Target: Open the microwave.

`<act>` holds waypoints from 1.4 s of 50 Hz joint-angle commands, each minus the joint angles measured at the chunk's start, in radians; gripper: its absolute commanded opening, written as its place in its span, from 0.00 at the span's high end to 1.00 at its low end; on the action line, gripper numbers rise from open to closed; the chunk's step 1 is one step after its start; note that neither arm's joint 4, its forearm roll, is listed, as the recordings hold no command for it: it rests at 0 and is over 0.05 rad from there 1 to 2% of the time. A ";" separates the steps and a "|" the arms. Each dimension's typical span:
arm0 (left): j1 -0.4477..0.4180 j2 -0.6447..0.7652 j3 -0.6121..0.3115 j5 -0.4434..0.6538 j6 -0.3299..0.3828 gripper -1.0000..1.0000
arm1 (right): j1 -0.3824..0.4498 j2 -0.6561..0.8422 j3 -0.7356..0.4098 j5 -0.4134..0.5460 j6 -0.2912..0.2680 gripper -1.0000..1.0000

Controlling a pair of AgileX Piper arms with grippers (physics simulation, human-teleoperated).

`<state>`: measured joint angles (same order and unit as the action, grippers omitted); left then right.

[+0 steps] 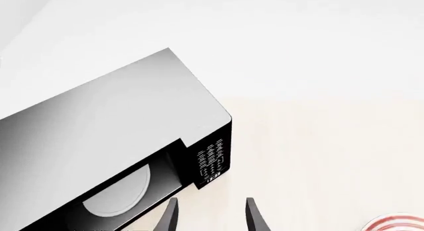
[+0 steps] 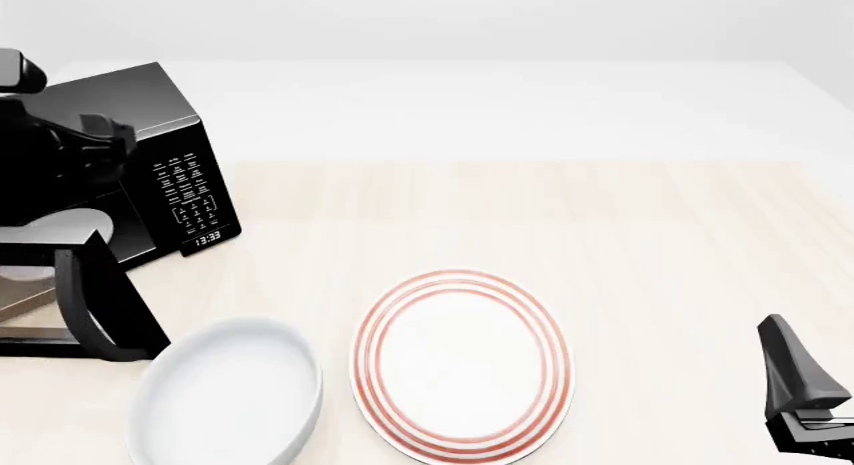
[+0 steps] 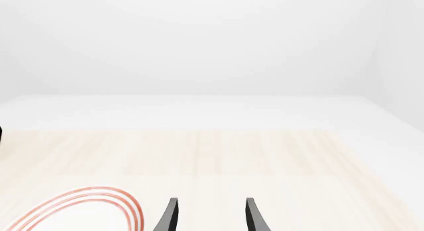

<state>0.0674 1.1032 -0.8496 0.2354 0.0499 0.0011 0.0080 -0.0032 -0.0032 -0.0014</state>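
Nearest on the right, right gripper (image 3: 208, 216) with fingers apart, holding nothing, low over the table (image 2: 641, 215). Near the middle, a red-ringed plate (image 2: 462, 363) and a white bowl (image 2: 227, 397), not part of the job. Farther left, left gripper (image 1: 210, 215) also spread and empty, just before the microwave (image 2: 167, 190). Door already swung out, turntable (image 1: 119, 197) visible inside. Probably heavy, rigid and steady; door light on its hinge, best taken at its free edge

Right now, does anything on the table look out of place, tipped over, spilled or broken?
Nothing stands out. The microwave stands upright at the table's left with its door swung open, the white turntable flat inside. The white bowl and red-ringed plate sit upright, side by side, with no spill or damage visible.
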 commanded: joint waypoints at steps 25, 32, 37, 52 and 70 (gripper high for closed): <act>0.105 0.117 0.058 -0.059 0.053 0.00 | 0.000 0.000 0.000 0.000 0.000 0.00; 0.125 0.122 0.064 -0.067 0.060 0.00 | 0.000 0.000 0.000 0.000 0.000 0.00; 0.135 0.129 0.079 -0.082 0.065 0.00 | 0.000 0.000 0.000 0.000 0.000 0.00; 0.175 0.138 0.102 -0.121 0.074 0.00 | 0.000 0.000 0.000 0.000 0.000 0.00; 0.184 0.162 0.136 -0.160 0.074 0.00 | 0.000 0.000 0.000 0.000 0.000 0.00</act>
<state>0.2458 1.2544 -0.7343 0.0937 0.1237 0.0011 0.0080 -0.0032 -0.0032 -0.0014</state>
